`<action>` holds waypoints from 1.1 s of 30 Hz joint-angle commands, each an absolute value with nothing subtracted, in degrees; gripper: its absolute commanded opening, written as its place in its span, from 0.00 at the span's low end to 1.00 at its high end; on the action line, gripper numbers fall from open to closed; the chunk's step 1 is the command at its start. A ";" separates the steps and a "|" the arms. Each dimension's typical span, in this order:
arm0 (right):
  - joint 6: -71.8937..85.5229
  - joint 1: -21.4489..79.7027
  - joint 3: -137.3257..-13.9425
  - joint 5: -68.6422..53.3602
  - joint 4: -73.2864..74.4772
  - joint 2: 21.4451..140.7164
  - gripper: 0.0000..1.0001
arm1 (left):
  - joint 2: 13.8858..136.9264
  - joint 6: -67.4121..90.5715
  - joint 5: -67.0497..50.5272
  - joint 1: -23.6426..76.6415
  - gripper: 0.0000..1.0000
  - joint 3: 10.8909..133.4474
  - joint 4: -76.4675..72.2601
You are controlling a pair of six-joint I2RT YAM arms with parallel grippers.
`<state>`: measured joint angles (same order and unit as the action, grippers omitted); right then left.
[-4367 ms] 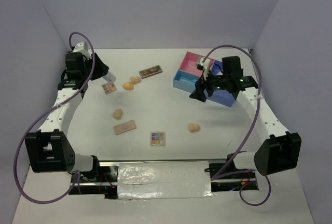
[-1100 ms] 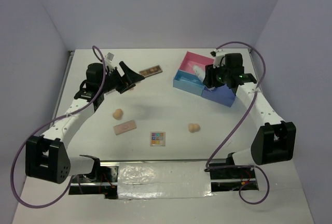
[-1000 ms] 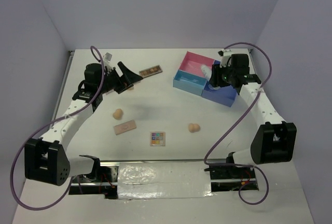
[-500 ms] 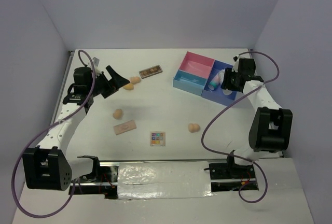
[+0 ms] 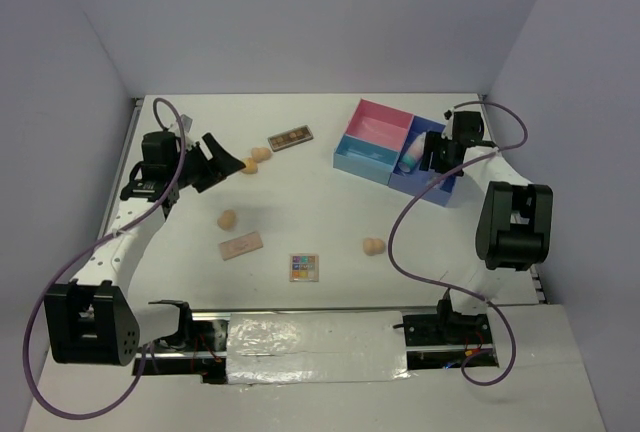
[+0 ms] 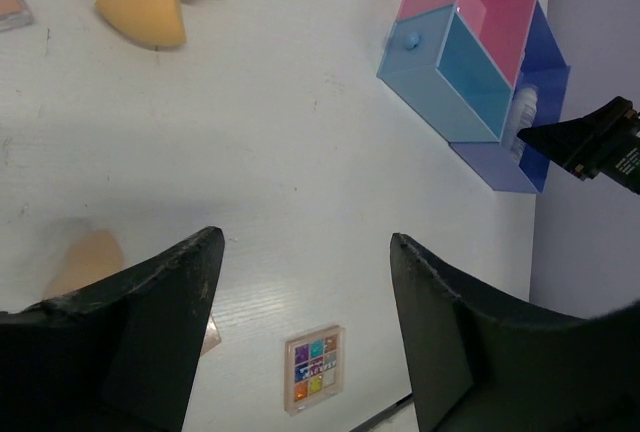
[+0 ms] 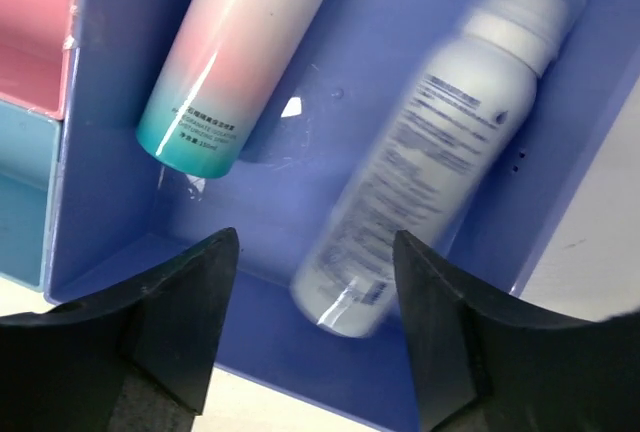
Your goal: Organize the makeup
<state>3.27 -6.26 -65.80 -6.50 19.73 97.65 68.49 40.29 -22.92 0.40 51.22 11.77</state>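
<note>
Now the white bottle (image 7: 440, 152) lies beside a pink-and-teal bottle (image 7: 250, 42) in the purple compartment of the tray (image 5: 362, 156) near the desk's far right corner, the right gripper (image 7: 315, 242) gaping empty above them, while the left gripper (image 6: 305, 242), likewise wide and empty, hangs near the left edge beside a peach sponge (image 5: 247, 165).

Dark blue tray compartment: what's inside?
In the compartment, two bottles lie side by side: a pink-to-teal bottle and a white bottle, blurred. The open right tool covers its right side.
</note>
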 commanded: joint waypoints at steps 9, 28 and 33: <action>-19.12 -7.47 -70.22 -34.14 28.71 88.34 0.84 | 72.24 35.51 -26.63 0.35 0.17 50.27 10.28; -51.79 22.22 -59.24 -37.02 46.24 77.96 0.69 | 72.09 29.00 -2.64 10.55 0.81 53.62 26.01; -47.99 26.10 -56.44 -26.13 41.93 78.05 0.72 | 66.98 29.71 1.48 10.55 0.80 51.86 26.46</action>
